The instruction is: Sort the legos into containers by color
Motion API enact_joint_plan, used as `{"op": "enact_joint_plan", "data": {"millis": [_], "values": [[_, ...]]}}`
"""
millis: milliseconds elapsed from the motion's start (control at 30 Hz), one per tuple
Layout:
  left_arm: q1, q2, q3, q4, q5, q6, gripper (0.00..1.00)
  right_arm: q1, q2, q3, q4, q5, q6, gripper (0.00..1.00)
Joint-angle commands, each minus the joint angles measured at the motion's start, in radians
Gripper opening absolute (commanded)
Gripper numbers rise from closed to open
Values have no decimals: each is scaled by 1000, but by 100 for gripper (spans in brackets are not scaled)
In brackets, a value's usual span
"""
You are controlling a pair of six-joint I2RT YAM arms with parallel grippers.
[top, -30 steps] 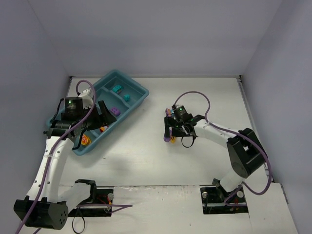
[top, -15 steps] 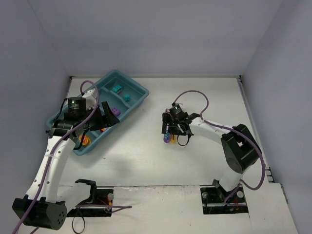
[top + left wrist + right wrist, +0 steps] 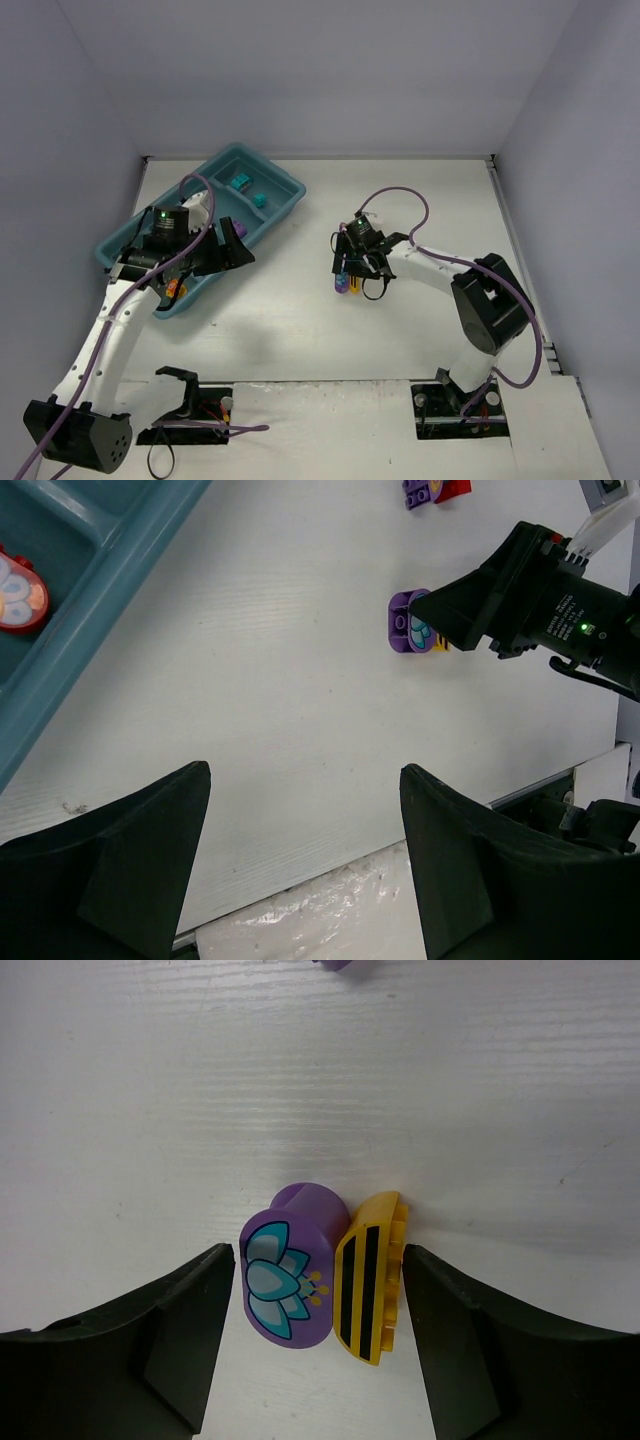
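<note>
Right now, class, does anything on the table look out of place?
Yes. A purple brick and a yellow brick lie touching, side by side, inside the open right hand. These are two colours together, so one grab might take both.

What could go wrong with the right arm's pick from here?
The right gripper straddles both the purple brick and the striped yellow brick, which touch each other. Closing here could lift both at once and mix two colors, or it could squeeze one brick out sideways.
</note>
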Motion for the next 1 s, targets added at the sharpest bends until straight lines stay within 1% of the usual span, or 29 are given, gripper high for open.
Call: {"op": "enact_joint_plan", "data": {"millis": [0, 300, 367, 400, 467, 500, 567, 600, 700, 800, 967], "values": [[-19, -14, 15, 48, 11, -24, 70, 12, 2, 23, -1, 28, 14, 64], [-70, -11, -31, 105, 20, -77, 70, 36, 46, 46, -25, 37, 6, 63], [-85, -7, -35, 114, 17, -83, 70, 36, 48, 46, -25, 41, 3, 52], [-90, -5, -37, 120, 17, -86, 70, 36, 40, 48, -25, 45, 2, 42], [-107, 1, -38, 131, 22, -97, 70, 38, 31, 58, -24, 51, -8, 30], [-116, 3, -41, 144, 22, -102, 70, 41, 16, 66, -25, 50, -23, 17], [-133, 7, -47, 166, 26, -120, 70, 47, -3, 92, -19, 39, -44, 4], [-154, 9, -55, 195, 29, -128, 70, 50, -30, 101, -18, 28, -57, 0], [-202, 24, -69, 258, 35, -155, 70, 56, -107, 126, 24, -10, -80, 0], [-243, 38, -83, 327, 31, -165, 70, 56, -177, 144, 59, -85, -98, 0], [-274, 58, -110, 448, 25, -203, 70, 56, -250, 161, 99, -196, -110, 0]]}}
